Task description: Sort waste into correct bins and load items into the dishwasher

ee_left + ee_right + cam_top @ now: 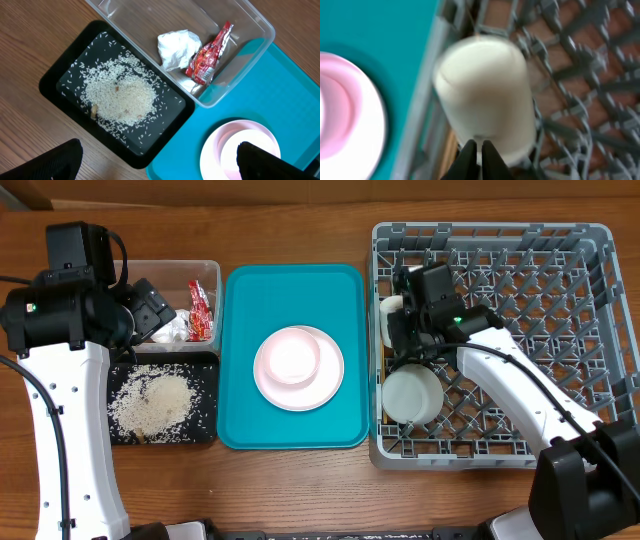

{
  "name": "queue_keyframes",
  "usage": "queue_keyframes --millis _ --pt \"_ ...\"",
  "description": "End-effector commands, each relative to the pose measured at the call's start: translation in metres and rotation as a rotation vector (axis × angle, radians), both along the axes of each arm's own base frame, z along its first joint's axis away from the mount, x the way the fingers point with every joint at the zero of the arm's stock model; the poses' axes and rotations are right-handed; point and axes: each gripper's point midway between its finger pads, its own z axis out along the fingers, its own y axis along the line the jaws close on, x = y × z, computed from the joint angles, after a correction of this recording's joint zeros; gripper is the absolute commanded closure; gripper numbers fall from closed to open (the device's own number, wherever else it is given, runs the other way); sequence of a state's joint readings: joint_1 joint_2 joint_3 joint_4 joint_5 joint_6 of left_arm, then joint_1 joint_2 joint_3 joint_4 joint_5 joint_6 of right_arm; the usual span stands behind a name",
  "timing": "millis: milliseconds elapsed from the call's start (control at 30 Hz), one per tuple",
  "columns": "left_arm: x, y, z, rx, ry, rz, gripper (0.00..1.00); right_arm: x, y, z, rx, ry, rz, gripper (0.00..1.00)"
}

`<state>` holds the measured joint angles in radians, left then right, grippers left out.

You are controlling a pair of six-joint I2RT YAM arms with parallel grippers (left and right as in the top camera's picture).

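The grey dish rack (560,330) fills the right side. Inside its left wall my right gripper (398,338) (480,147) is shut on the lower edge of a white cup (389,312) (480,90); that view is blurred. A white bowl (412,395) lies in the rack just in front. A pink bowl (290,358) sits on a round plate (325,385). The clear tub (170,265) holds the red wrapper (210,55) and the tissue (175,47). Rice (120,97) covers the black tray (55,82). My left gripper (160,315) (159,145) hangs open and empty above the trays.
The plate and pink bowl rest on a teal serving tray (245,300) between the bins and the rack. Bare wooden tabletop (300,220) runs along the back and front edges. Both white arms reach in from the near side.
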<state>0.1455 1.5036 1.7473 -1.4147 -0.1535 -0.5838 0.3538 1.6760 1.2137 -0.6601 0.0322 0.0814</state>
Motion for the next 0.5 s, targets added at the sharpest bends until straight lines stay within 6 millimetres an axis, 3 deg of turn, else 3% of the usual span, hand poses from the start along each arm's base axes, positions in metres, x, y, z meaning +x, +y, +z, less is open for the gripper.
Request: queue_keyframes --millis 0,200,367,467 --pt "0.001 0.0 0.0 0.007 0.001 -0.011 0.0 -0.002 -0.013 0.011 -0.044 -0.006 -0.059 0.93" --pt "0.001 0.0 0.0 0.007 0.001 -0.011 0.0 -0.012 -0.013 0.025 -0.015 -0.001 -0.068 0.93" --pt "0.001 0.0 0.0 0.007 0.001 -0.011 0.0 -0.029 0.021 0.042 0.191 0.045 0.015 0.92" --pt "0.001 0.0 0.0 0.007 0.001 -0.011 0.0 -0.04 0.027 0.038 0.245 0.115 -0.017 0.91"
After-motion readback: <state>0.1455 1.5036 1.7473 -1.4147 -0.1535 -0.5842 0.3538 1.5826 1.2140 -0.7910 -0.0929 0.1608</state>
